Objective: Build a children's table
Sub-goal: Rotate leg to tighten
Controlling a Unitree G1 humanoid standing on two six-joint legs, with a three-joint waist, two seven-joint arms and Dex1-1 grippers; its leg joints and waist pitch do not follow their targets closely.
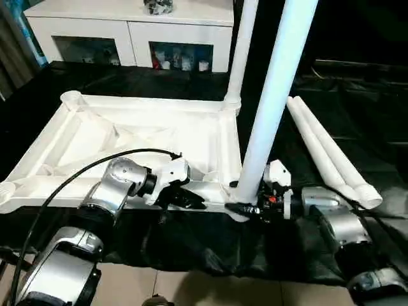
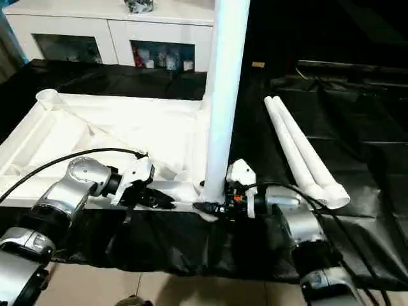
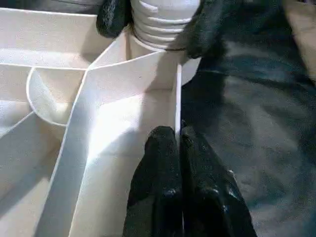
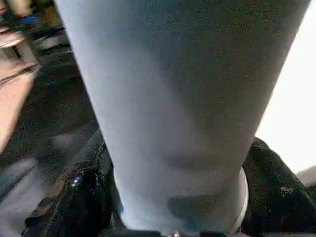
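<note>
Your inventory, near to far.

Tabletop: white plastic, lying ribbed underside up on black sheeting, its long near edge running left to right just ahead of your arms. Round sockets sit at its corners; the far-left socket stands open.

Left gripper: pinched tight on the tabletop's near rim wall, one black finger on each side of it, just left of the near-right corner.

Right gripper: at the near-right corner, its two black fingers set around the foot of an upright leg. They lie against the tube on both sides; you cannot tell how firmly they hold it.

Upright leg: white tube, standing in the near-right corner socket and leaning slightly right as it rises. In the left wrist view its ribbed end sits in the socket mouth.

Second upright leg: standing in the far-right corner socket.

Two loose legs: lying side by side and touching on the sheeting, right of the tabletop and apart from it, angled from far-left to near-right.

Open room: bare sheeting between the tabletop's right edge and the loose legs, and more to their far right. The sheeting's near edge ends at pale floor beneath your forearms.

White glass-doored cabinet: beyond the tabletop's far edge.
</note>
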